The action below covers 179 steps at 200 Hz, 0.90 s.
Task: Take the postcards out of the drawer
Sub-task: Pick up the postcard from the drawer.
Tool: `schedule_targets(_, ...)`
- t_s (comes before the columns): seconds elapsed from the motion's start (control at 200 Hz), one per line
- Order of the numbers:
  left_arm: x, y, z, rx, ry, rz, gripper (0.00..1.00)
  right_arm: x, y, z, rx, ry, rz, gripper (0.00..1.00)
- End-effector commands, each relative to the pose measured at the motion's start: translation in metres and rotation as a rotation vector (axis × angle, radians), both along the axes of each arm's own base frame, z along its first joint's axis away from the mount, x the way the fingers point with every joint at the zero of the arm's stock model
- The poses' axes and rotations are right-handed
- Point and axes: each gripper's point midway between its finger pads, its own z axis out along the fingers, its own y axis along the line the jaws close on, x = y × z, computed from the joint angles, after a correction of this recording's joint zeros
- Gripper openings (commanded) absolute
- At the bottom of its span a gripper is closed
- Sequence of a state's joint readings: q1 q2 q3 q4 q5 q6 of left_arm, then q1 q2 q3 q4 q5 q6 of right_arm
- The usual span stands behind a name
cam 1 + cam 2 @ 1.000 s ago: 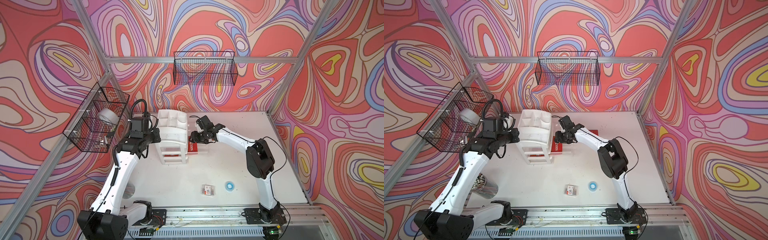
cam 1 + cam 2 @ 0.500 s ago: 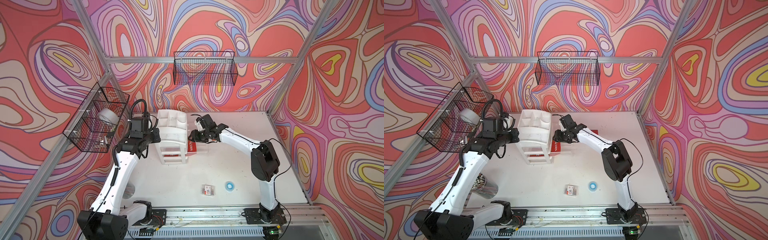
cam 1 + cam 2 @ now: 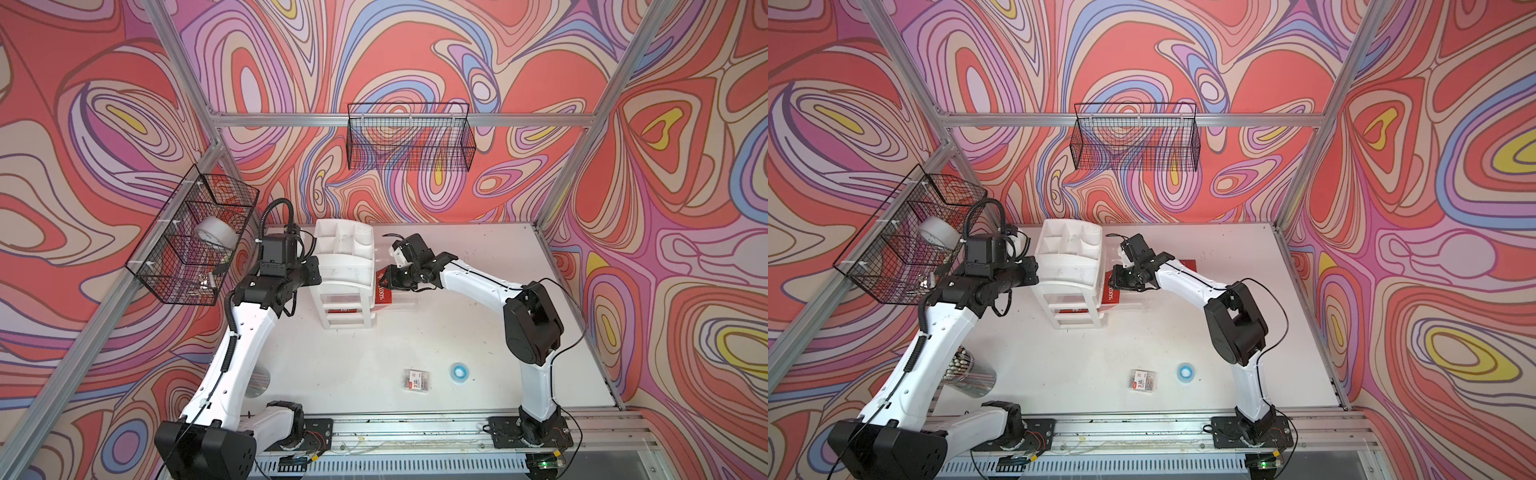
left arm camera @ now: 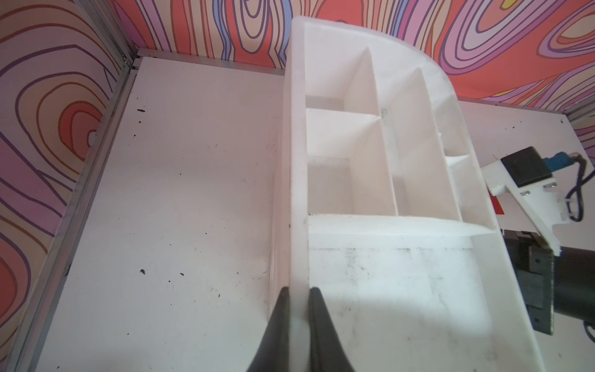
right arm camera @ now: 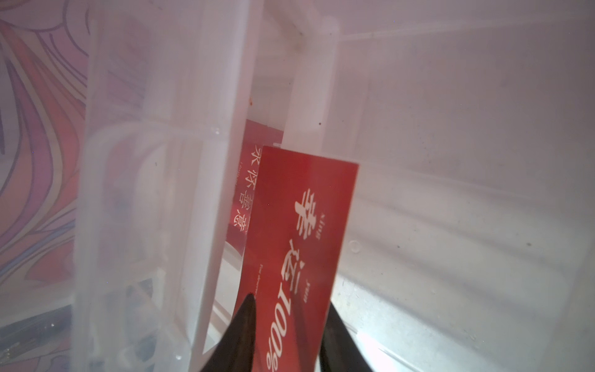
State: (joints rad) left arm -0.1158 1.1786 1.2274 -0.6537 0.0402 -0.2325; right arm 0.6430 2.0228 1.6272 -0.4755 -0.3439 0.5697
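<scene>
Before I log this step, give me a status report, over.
Left jaws shut on organizer wall. Right jaws straddle the 100% card, grip unclear. Second card behind it. No blocker seen.

Red "100%" postcard [image 5: 296, 244] tilted, overlapping second red postcard [image 5: 254, 180] in clear drawer [image 5: 450, 161].

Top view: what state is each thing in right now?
100% postcard: in the clear drawer, atop another
second postcard: in drawer, partly covered
third postcard: flat on the table
clear drawer: pulled open
left gripper: shut on wall of white organizer
right gripper: astride 100% postcard, grip unclear
tape roll: resting in wire basket
</scene>
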Motion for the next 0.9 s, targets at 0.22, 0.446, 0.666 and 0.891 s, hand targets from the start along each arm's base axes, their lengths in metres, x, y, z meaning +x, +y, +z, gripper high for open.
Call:
schedule_targets(0.22,-0.004,0.008,-0.009,0.02,0.053,0.031,0.07,-0.004,0.007,0.012,0.036,-0.017,0.027,0.13)
schedule_targets(0.446,-0.002,0.007,0.003,0.013,0.024,0.034,0.22,-0.001,0.006,0.015,0.032,-0.036,0.026,0.03)
schedule_targets(0.666,-0.001,0.009,0.023,0.026,-0.012,0.036,0.27,0.006,-0.001,0.025,0.009,-0.079,0.019,0.0)
schedule_targets(0.891,-0.004,0.009,0.041,0.025,-0.047,0.029,0.3,0.022,-0.025,0.05,-0.02,-0.149,-0.006,0.0)
